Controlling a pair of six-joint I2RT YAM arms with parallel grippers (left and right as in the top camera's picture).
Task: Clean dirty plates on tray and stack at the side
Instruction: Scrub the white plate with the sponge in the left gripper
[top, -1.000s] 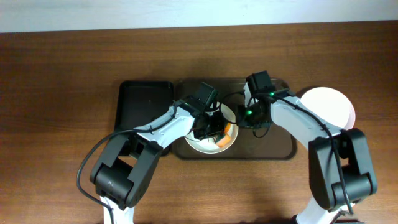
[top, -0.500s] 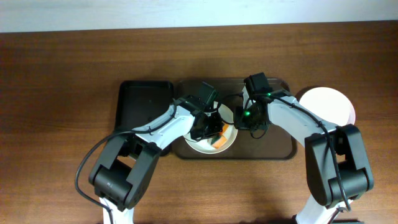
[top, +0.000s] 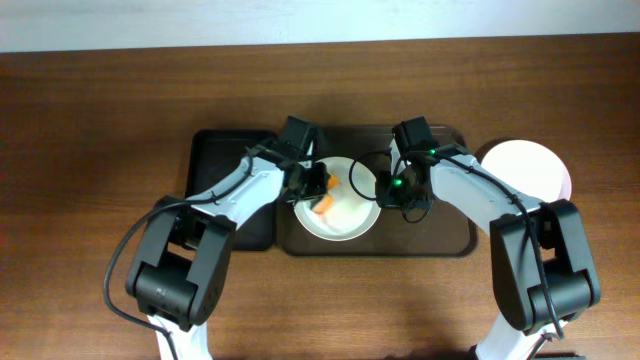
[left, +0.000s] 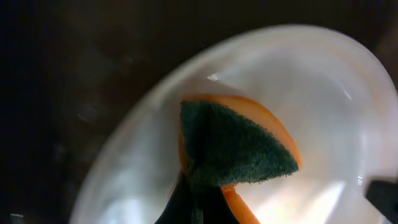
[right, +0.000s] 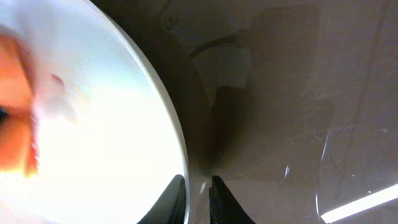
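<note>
A white plate (top: 345, 212) lies on the dark brown tray (top: 445, 232). My left gripper (top: 315, 188) is shut on an orange sponge with a green scouring face (top: 324, 203) and presses it on the plate's upper left part. In the left wrist view the sponge (left: 239, 146) covers the plate's centre (left: 323, 93), with the gripper (left: 198, 202) at the bottom edge. My right gripper (top: 384, 190) pinches the plate's right rim. In the right wrist view the rim (right: 177, 134) runs between the gripper's fingers (right: 198, 198). A pale pink plate (top: 528, 172) sits on the tabletop at the right.
A narrower black tray (top: 228, 165) lies directly left of the brown tray, under my left arm. The wood-grain tabletop (top: 100, 120) extends on all sides, and a pale wall edge runs along the back.
My left gripper has dragged the sponge from the plate's lower right to its upper left. The right gripper has stayed on the plate's rim.
</note>
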